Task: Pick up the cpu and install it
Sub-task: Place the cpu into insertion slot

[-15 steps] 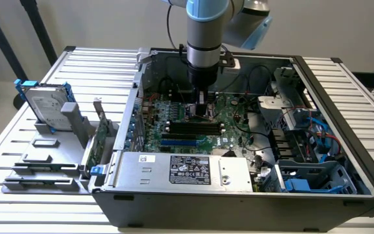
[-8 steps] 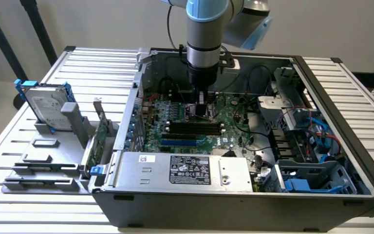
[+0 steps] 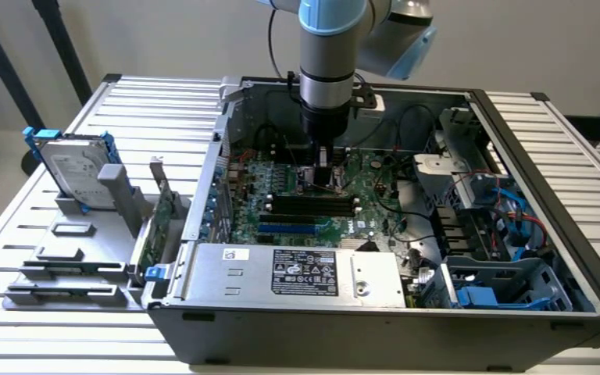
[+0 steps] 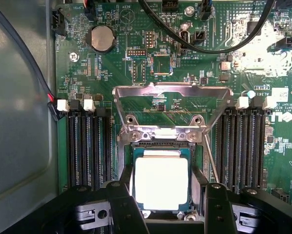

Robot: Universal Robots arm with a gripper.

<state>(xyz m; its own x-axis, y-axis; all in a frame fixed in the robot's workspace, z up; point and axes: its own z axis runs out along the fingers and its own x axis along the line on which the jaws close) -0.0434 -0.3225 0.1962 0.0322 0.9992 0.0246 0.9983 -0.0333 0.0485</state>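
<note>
Because the socket's metal plate (image 4: 171,90) is swung up and back, you have a clear way down onto the socket (image 4: 158,145). That is where your gripper (image 3: 327,180) hangs, low inside the open case (image 3: 383,320) over the middle of the board (image 4: 136,39).

In the wrist view the cpu (image 4: 161,181) lies flat with its silver top up, square with the socket's black rim and inside it. Your two black fingers (image 4: 122,204) stand on opposite sides of the chip, and their tips appear to press on its edges. I read the claw as pinching the cpu at a wide span, not hanging loose. Holding it by the edges keeps the pads off the top and keeps the chip level, which a socket like this needs. Whether the chip is fully down on the contacts or a shade above them, you cannot tell from here.

The thin lever (image 4: 210,156) beside the socket looks unlatched, which fits the open plate: nothing clamps the chip yet. The memory slots (image 4: 87,146) run along either side of the socket, and your fingers sit in the gaps between chip and slots, so there is little room to spare.

In the exterior view the arm stands vertical over the board, a pose suited to a flat placement. The hard drive (image 3: 71,166) stands in its rack outside the case, on the exterior view's left, well apart from the work.
</note>
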